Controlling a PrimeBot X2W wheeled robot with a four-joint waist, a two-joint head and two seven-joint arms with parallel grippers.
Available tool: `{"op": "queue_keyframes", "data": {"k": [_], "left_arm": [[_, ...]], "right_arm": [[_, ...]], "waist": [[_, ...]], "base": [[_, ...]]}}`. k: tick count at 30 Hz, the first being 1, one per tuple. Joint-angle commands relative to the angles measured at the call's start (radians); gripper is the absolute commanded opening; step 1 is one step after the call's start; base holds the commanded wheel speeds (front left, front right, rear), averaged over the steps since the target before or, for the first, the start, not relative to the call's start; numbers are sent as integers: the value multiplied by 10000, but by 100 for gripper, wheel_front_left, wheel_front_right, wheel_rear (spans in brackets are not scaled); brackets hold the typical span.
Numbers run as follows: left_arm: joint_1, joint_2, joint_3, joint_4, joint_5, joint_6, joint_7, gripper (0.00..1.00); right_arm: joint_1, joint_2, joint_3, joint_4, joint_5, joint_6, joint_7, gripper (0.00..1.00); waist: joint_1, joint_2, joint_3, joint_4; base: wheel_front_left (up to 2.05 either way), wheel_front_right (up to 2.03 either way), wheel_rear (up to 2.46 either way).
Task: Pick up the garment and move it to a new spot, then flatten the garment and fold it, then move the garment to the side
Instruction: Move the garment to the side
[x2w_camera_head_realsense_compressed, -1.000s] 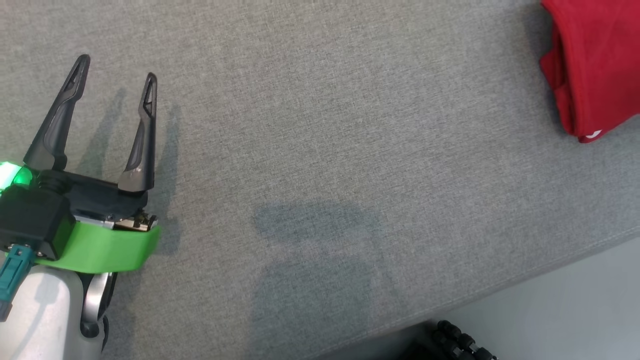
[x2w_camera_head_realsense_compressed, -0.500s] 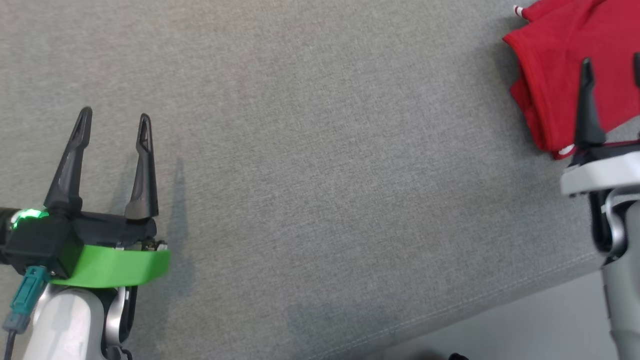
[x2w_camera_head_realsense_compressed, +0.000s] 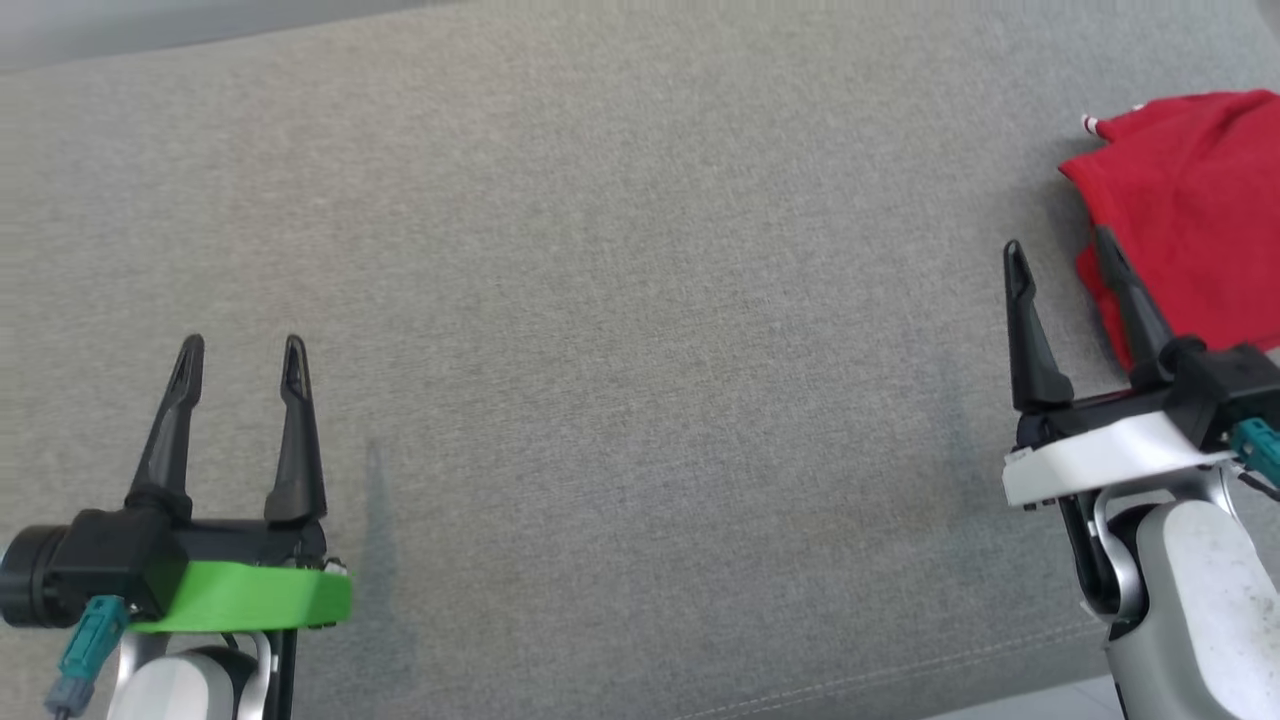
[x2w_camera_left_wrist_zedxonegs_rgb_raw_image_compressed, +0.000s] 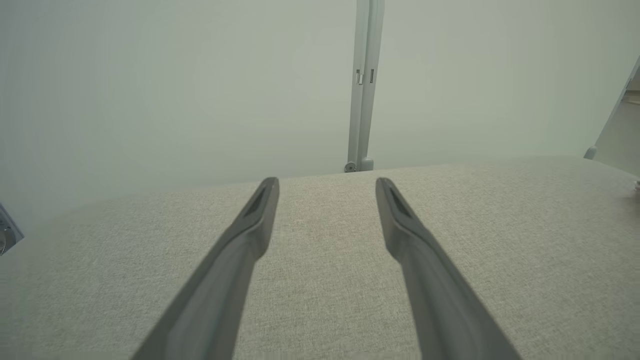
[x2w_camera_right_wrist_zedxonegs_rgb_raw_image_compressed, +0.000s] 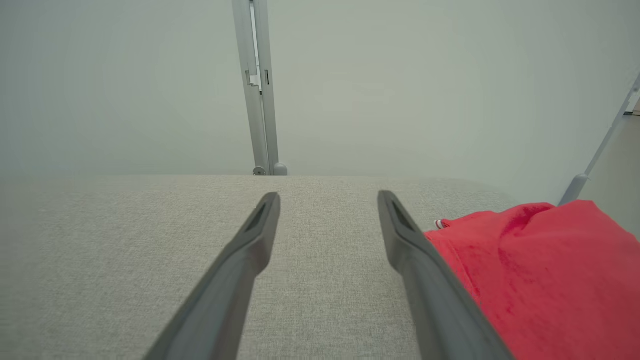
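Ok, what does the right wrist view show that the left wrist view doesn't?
Of the two, the right wrist view has the red garment, bunched on the surface to the right of the right hand, whose fingers are open with nothing between them. The left wrist view has the left hand, open too, with bare fabric ahead. Both share the grey fabric surface, the pale wall and a grey upright post behind it.
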Motion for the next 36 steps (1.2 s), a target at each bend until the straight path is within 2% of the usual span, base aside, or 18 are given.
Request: {"op": "queue_keyframes", "data": {"k": [1,19,36], "left_arm": [[225,-6,11,41,-36,11,-48,100],[1739,127,-179,113,-296,167,393,100],[2387,137,-263,-14,-491,337,558,100]], "right_arm": [[238,-1,40,-84,29,-15,74,100],[2340,108,-126,-595,222,-15,606,100],[3250,28,-217,-1223,317,-15,1045,100]], "waist": [[0,0,-701,528],[0,0,-2549,595],[0,0,-3155,627]], "base": [[0,0,0],[0,0,0],[0,0,0]]}}
